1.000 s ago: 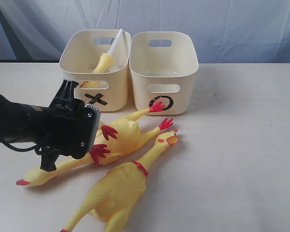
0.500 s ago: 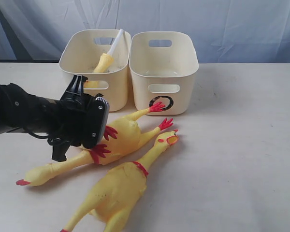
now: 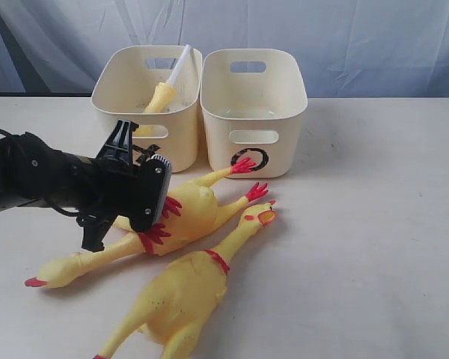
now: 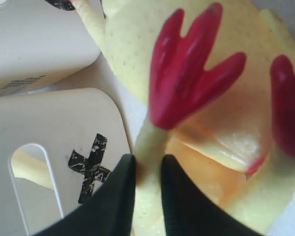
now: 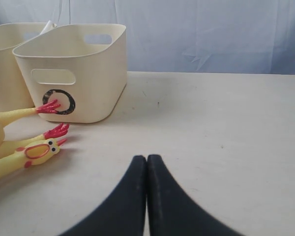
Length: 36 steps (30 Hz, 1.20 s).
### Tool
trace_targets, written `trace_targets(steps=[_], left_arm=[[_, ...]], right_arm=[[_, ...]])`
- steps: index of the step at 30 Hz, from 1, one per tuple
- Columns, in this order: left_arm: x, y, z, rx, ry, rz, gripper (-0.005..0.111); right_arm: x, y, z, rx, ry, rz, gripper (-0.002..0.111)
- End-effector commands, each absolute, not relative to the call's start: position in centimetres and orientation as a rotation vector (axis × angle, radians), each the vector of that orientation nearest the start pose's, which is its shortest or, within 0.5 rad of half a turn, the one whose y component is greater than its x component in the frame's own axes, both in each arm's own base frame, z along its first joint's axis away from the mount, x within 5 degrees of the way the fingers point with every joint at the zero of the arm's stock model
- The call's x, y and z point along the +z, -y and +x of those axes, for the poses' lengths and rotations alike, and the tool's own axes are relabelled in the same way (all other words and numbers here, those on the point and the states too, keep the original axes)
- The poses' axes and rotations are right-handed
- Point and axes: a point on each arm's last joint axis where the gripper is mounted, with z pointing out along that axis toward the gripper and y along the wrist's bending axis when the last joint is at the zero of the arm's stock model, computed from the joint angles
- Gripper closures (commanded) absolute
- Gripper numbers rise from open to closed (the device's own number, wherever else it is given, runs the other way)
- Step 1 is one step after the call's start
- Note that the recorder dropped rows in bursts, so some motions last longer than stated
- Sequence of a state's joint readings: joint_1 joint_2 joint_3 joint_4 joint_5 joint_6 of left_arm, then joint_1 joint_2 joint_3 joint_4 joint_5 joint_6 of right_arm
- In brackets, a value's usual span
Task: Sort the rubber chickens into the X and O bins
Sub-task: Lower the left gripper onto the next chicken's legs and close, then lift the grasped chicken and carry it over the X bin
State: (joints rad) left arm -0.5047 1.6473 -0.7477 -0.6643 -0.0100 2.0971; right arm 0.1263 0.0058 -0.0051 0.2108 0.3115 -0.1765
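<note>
A yellow rubber chicken (image 3: 187,213) lies at centre-left of the exterior view, just in front of the bins, as the left gripper (image 4: 147,162) pinches one thin leg (image 4: 148,135) below its red foot (image 4: 187,73). The toy looks soft, light and floppy, so it will likely dangle and stretch. The narrow leg gives a sure bite but could slip, and a hold nearer the body would swing less. A second chicken (image 3: 179,295) sprawls at lower centre. A yellow thing with a long white rod pokes out of the X bin (image 3: 187,127) at upper left, with the O bin (image 3: 288,120) touching it on the right. The right gripper (image 5: 147,158) hangs closed and empty over the pale, smooth table (image 3: 374,224). A blue-grey curtain (image 3: 344,37) fills the background.
</note>
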Motion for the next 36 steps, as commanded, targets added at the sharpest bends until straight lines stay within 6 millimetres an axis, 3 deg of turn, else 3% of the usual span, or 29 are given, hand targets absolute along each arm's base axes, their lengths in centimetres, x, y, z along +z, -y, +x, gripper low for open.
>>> trace_targets(steps=[1, 6, 24, 36], left_arm=[[17.0, 15.2, 27.4, 0.450, -1.362, 1.997, 0.106], [17.0, 15.2, 27.4, 0.450, -1.362, 1.997, 0.102], [17.2, 15.2, 27.4, 0.460, -1.358, 1.987, 0.107], [19.3, 15.0, 26.9, 0.442, -1.370, 1.904, 0.107]], right_arm=[[18.6, -1.3, 5.3, 0.166, -1.779, -0.140, 0.108], [18.6, -1.3, 5.3, 0.166, -1.779, -0.140, 0.108], [18.6, -1.3, 5.3, 0.166, -1.779, -0.140, 0.108], [18.6, -1.3, 5.3, 0.166, -1.779, -0.140, 0.108]])
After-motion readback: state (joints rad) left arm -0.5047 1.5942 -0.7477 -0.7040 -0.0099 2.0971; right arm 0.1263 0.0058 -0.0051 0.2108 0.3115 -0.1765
